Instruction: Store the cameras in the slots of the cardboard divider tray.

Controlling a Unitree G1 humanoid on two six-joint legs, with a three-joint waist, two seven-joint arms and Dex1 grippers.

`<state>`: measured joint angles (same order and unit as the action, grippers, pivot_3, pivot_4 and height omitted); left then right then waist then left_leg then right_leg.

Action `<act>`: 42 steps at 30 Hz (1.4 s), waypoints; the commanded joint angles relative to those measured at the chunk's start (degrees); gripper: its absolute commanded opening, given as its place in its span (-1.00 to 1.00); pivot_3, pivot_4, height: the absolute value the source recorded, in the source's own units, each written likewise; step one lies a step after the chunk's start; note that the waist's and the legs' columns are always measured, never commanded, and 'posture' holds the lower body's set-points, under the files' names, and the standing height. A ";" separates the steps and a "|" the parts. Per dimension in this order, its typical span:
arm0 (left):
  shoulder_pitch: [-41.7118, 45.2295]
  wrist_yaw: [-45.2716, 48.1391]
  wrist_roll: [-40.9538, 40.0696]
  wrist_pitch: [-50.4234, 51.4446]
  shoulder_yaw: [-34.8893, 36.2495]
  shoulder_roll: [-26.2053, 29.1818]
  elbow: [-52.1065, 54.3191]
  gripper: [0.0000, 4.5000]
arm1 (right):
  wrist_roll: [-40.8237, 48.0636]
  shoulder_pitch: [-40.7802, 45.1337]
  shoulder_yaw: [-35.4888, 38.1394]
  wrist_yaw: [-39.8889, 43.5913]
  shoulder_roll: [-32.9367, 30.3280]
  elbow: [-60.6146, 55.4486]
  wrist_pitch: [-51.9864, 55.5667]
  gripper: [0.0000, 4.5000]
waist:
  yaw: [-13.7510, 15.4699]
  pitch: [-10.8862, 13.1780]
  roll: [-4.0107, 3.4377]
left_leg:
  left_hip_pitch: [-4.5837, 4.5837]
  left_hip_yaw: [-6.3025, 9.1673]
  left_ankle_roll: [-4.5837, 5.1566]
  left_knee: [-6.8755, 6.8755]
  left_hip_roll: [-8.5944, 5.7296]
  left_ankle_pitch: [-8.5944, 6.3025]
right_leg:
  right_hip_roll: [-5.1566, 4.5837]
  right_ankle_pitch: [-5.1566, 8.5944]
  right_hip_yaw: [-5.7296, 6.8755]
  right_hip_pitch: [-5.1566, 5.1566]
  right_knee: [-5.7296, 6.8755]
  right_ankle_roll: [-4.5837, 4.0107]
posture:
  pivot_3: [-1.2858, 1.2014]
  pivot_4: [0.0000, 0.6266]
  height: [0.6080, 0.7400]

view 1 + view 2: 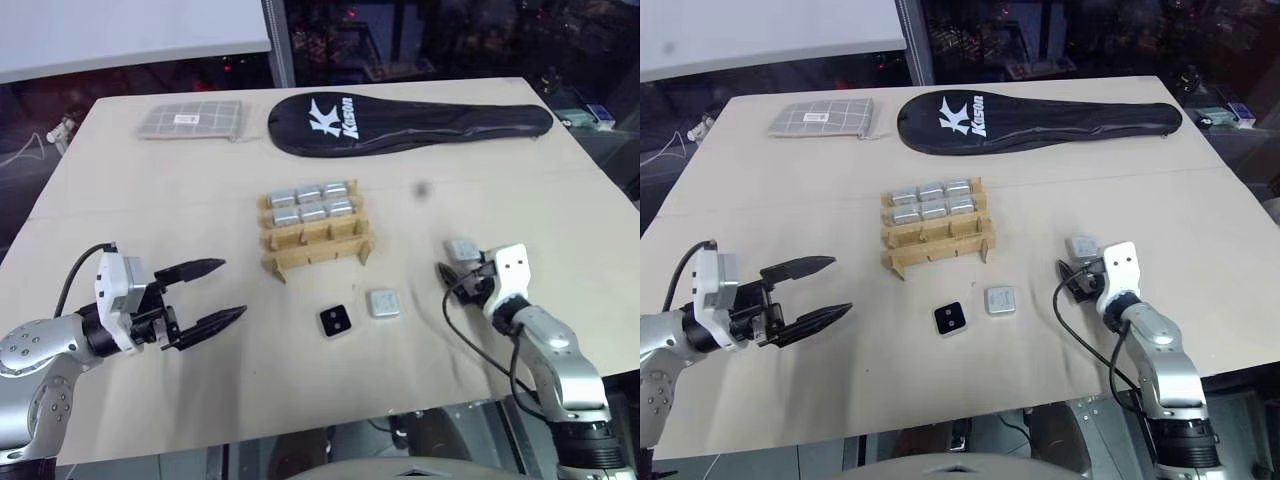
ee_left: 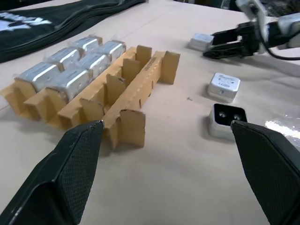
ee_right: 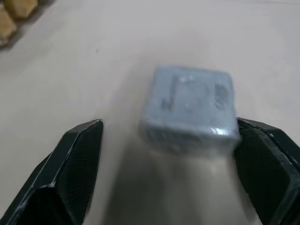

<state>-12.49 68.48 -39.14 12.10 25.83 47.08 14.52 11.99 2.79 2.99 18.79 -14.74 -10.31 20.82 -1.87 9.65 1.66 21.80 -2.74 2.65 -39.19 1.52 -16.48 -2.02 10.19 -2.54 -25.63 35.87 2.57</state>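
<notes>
Nearest the robot, the left gripper [image 1: 205, 295] hangs over bare counter [image 1: 120, 190] with its two fingers spread wide and nothing between them, pointing across toward the middle of the work area. Just past it, near the centre, two loose cameras lie flat side by side: the black-faced camera [image 1: 336, 321] with its two little lenses up, and a silver camera [image 1: 384, 303] right next to it, close but not touching as far as I can tell.

Over on the right, the right gripper [image 1: 452, 278] is also spread open, and this is the bit that matters: a third camera [image 1: 459, 249] sits directly ahead of its fingertips, on the far side of them. In the right wrist view that block lies between the two fingers' lines but off-centre, crowding one finger [image 3: 267, 159] with a big gap to the other. It's square, so no long axis to worry about. The right arm is clearly the closer one, so I'd guess that's the pick.

Further back, the cardboard divider tray [image 1: 318, 252] has its two far rows filled with six stored cameras [image 1: 311, 202]; the near row of slots looks empty. Beyond that lie a checkered pouch [image 1: 192, 120] and a black racket cover [image 1: 410, 124].
</notes>
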 commanded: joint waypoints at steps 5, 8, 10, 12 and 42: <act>-0.85 -1.31 -0.95 0.88 2.52 0.08 3.78 1.00 | -1.58 1.65 0.14 -2.65 1.49 2.50 -0.73 0.90 | -0.48 -0.06 0.09 | 0.00 0.00 0.00 0.00 0.00 0.00 | -0.02 -0.01 -0.03 0.01 0.00 0.00 | 0.03 -0.52 1.00; -0.42 -1.53 -1.03 1.21 2.35 0.17 4.03 1.00 | -1.66 0.98 0.09 -1.89 0.85 1.83 -0.72 0.54 | -0.46 -0.07 0.11 | 0.00 0.01 0.00 -0.01 0.00 0.00 | -0.02 -0.01 -0.02 0.00 0.00 0.00 | 0.03 -0.52 1.00; -0.07 -1.27 -1.11 1.17 2.22 0.24 3.97 1.00 | -1.73 0.81 0.31 -1.77 0.56 1.73 -0.83 0.15 | -0.46 -0.07 0.11 | -0.01 0.01 0.00 0.00 0.00 0.00 | -0.02 -0.01 -0.01 0.00 0.00 -0.01 | 0.03 -0.52 1.00; 0.28 -1.11 -1.17 1.28 2.01 0.33 3.95 1.00 | -1.81 0.65 0.61 -1.65 0.21 1.50 -0.90 -0.12 | -0.46 -0.07 0.10 | 0.00 0.01 0.00 0.02 0.00 0.00 | -0.01 0.00 0.01 0.00 0.00 -0.01 | 0.03 -0.52 1.00; 31.72 -21.26 -7.93 33.65 -14.48 -0.66 7.45 1.00 | -28.52 47.30 -25.52 19.37 -10.17 39.21 -82.34 -0.12 | -0.54 0.16 0.13 | 0.15 0.19 -0.05 0.01 -0.22 0.03 | 0.00 -0.30 0.03 -0.03 -0.03 -0.03 | 0.03 -0.52 1.00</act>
<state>18.19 47.50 -46.30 44.94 11.27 46.18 21.52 -16.09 48.13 -22.23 39.63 -25.76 27.99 -58.24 -2.41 9.81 1.79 21.95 -2.53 2.60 -39.18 1.30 -16.45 -2.03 9.89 -2.51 -25.66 35.84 2.54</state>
